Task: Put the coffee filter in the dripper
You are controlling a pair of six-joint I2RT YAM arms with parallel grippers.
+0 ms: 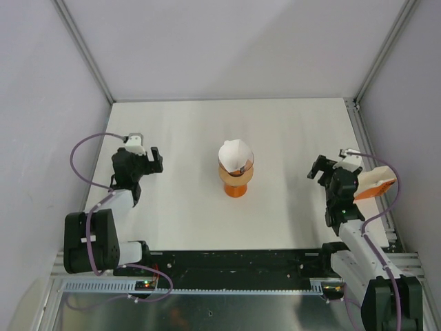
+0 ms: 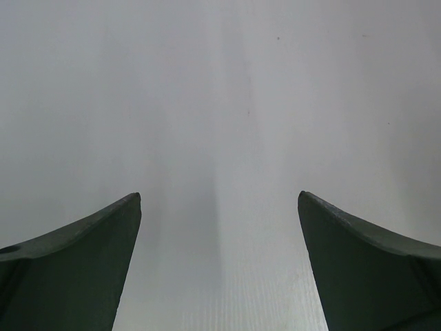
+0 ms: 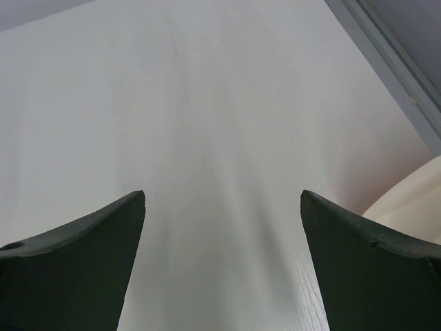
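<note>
The coffee filter (image 1: 234,155) sits in the dripper (image 1: 236,185), between the left claw (image 1: 157,160) and right claw (image 1: 315,169), well apart from both. Each is spread and empty; best to hold them clear so nothing nudges the paper.

Legible markings: none found.
The coffee filter (image 1: 234,155) seated in the dripper (image 1: 236,186) carries one small dark mark near its rim, too small to read. The white-and-orange packet (image 1: 375,185) at the right edge of the table (image 1: 275,131) shows no print that can be made out at this size. Neither wrist view holds any lettering, number or sign.
</note>
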